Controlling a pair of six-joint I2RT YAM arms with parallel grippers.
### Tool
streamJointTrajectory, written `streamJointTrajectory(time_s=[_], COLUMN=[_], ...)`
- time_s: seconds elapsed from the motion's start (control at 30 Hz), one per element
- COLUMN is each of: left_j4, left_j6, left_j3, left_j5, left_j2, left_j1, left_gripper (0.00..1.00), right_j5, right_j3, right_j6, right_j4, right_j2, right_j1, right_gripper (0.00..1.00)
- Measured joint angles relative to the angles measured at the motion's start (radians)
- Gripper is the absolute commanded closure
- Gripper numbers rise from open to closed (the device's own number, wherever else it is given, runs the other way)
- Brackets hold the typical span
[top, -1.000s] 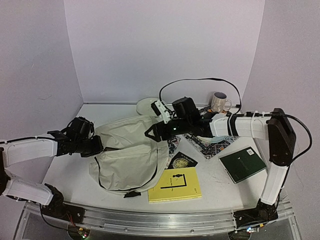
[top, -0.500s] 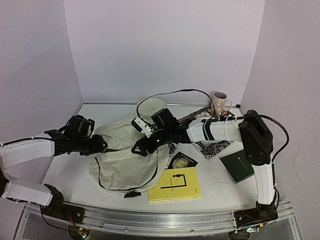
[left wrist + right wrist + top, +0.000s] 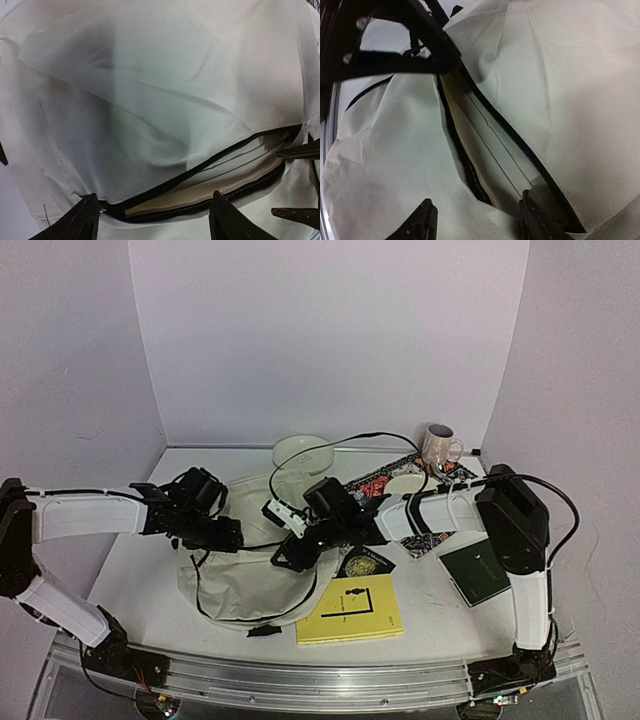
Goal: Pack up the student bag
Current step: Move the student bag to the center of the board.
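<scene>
The student bag (image 3: 245, 585) is a cream fabric backpack lying flat at the centre-left, its black zipper (image 3: 210, 162) partly undone. A flat tan layer (image 3: 200, 195) shows inside the slit. My left gripper (image 3: 230, 538) hovers over the bag's upper left, jaws open (image 3: 154, 195) astride the slit's end, gripping nothing. My right gripper (image 3: 287, 555) reaches in from the right. It is open (image 3: 476, 197), one finger (image 3: 535, 215) inside the slit, the other (image 3: 422, 222) on the outer fabric, with the lower lip (image 3: 465, 175) between them. The two grippers nearly touch.
A yellow book (image 3: 350, 610) lies at the bag's front right and a dark booklet (image 3: 365, 562) beside it. Further right is a green notebook (image 3: 483, 570). A patterned placemat (image 3: 385, 475), a mug (image 3: 437, 445) and a white bowl (image 3: 303, 452) stand at the back.
My left gripper opened and slid right onto the bag, up to the zipper. My right gripper swung left and down to the zipper slit, its jaws narrowing a little.
</scene>
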Motion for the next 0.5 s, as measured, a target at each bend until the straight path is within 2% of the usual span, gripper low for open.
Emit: streamJointTrajectory(time_s=[0.13, 0.5], left_j4=[-0.023, -0.1], left_j6=[0.004, 0.0], left_j3=[0.037, 0.113], left_j5=[-0.055, -0.233], left_j2=[0.068, 0.203], left_j1=[-0.056, -0.058], left_gripper=[0.22, 0.18], right_j5=[0.028, 0.054], right_j3=[-0.061, -0.115], right_j6=[-0.024, -0.053], right_j4=[0.058, 0.108], right_j2=[-0.028, -0.06], right_j1=[0.003, 0.004], right_gripper=[0.47, 0.47])
